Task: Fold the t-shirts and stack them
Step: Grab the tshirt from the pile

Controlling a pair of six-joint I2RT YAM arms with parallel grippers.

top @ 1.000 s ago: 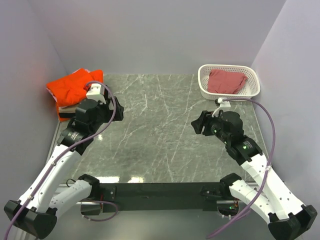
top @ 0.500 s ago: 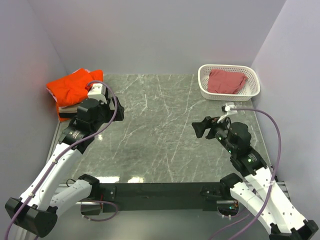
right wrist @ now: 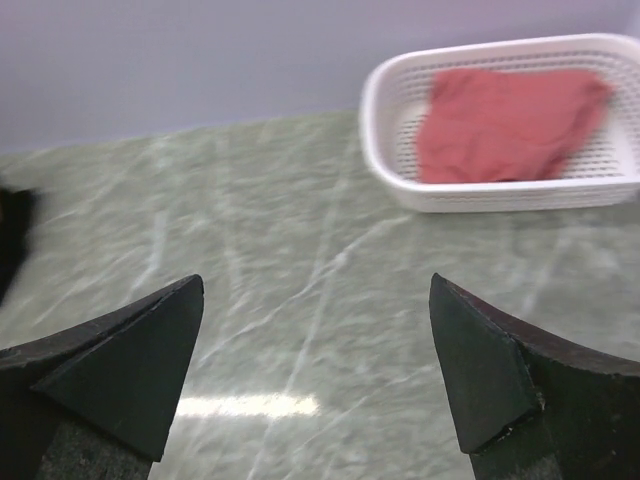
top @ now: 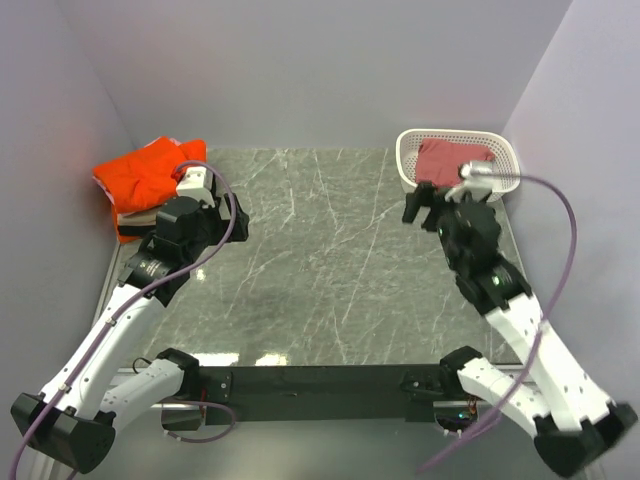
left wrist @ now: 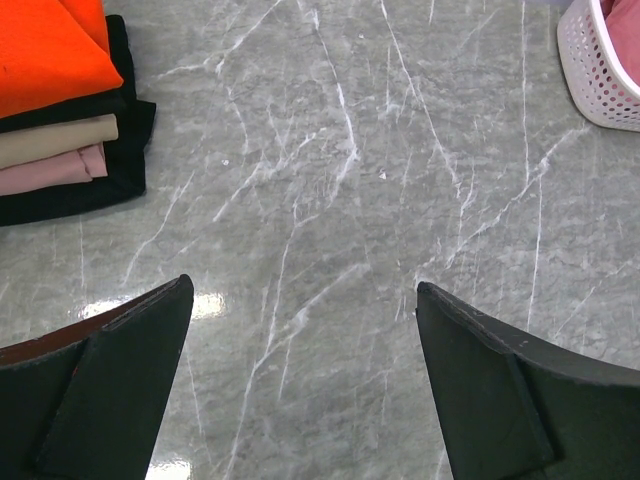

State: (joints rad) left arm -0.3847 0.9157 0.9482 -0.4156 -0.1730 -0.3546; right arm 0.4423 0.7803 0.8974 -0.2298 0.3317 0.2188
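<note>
A dusty-red t-shirt [top: 452, 160] lies crumpled in the white basket [top: 507, 180] at the back right; it also shows in the right wrist view [right wrist: 500, 125]. A stack of folded t-shirts sits at the back left: bright orange [top: 140, 175] on top, with beige [left wrist: 55, 140], a pale pink layer [left wrist: 50, 170] and black [left wrist: 125, 115] under it. My left gripper [top: 222, 213] is open and empty over the table right of the stack [left wrist: 303, 288]. My right gripper [top: 418, 203] is open and empty, just left of the basket's near corner [right wrist: 316, 284].
The grey marble table [top: 320, 260] runs between the stack and the basket. Purple walls close in the back and both sides. The basket's corner shows at the top right of the left wrist view [left wrist: 600, 70].
My right arm has swung up and back toward the basket, still open. My left arm has barely moved.
</note>
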